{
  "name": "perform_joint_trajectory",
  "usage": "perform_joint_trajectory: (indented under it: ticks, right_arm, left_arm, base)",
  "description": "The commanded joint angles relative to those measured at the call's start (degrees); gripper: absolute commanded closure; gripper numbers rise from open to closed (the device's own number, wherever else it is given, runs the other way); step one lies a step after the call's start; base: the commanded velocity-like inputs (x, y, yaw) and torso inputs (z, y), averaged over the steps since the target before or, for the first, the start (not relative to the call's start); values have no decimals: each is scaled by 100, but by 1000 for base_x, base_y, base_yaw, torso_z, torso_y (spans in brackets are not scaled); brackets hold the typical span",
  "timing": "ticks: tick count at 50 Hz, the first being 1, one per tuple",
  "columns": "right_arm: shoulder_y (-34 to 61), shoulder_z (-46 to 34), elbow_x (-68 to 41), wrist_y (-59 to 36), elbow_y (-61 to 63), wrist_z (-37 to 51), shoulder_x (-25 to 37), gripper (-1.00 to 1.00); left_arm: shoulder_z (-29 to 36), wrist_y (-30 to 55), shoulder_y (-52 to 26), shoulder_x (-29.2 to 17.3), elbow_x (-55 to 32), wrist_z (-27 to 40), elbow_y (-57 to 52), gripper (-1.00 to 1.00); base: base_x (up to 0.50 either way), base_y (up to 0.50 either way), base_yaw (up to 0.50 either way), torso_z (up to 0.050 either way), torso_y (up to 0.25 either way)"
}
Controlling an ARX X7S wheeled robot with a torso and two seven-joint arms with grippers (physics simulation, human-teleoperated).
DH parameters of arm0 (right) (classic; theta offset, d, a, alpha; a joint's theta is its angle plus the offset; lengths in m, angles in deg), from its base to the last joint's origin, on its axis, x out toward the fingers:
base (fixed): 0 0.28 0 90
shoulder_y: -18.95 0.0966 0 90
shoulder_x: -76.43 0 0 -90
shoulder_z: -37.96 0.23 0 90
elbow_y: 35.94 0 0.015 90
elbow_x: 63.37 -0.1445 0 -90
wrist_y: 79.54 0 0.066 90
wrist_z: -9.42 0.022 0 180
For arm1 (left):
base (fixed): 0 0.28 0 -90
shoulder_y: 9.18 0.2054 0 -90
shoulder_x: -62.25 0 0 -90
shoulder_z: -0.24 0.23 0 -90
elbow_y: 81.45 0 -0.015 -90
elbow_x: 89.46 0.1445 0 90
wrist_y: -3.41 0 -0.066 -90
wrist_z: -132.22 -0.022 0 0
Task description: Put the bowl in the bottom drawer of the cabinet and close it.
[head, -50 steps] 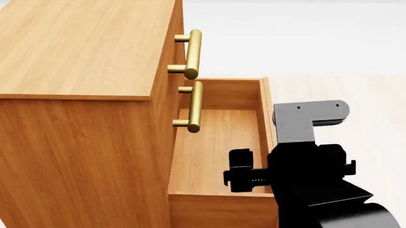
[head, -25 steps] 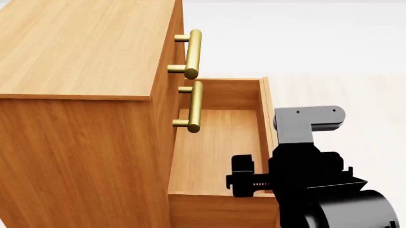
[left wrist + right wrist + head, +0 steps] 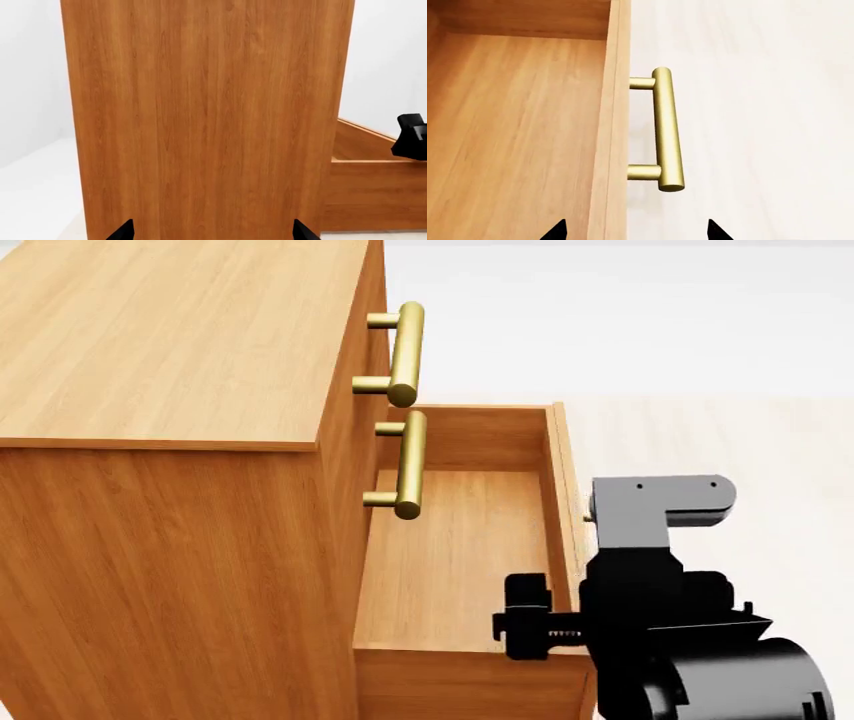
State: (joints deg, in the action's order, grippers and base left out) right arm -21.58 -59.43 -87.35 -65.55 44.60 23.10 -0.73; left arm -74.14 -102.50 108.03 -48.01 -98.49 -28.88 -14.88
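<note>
The honey-brown cabinet fills the left of the head view, with two shut upper drawers. Its bottom drawer is pulled out, and the part of its floor that shows is bare. The bowl is out of view in every frame. My right gripper is open above the drawer's front wall, one fingertip over the inside and one over the floor beside the brass handle. My left gripper is open, facing the cabinet's plain side panel, holding nothing.
Two brass handles of the upper drawers stick out above the open drawer. Pale floor lies to the right of the cabinet. The right arm's black body covers the drawer's near right corner.
In the head view my right arm has shifted a little to the right and lower, toward the drawer's front wall. The drawer and cabinet have not moved.
</note>
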Motion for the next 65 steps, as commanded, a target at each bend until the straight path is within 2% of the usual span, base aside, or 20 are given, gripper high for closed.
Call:
perform_joint_trajectory:
  ticks: [1,65]
  right_arm:
    - [-46,3,81,235,-119,61,88,-100]
    - [-149,338,183,928,-906,191,442,-100]
  left_arm:
    - [12,0,5,-28,-12,39,-17,-100]
    - [113,-71,-47,-115,-30,205,40,-100]
  base:
    - [0,0,0,0,0]
    - [0,0,0,0,0]
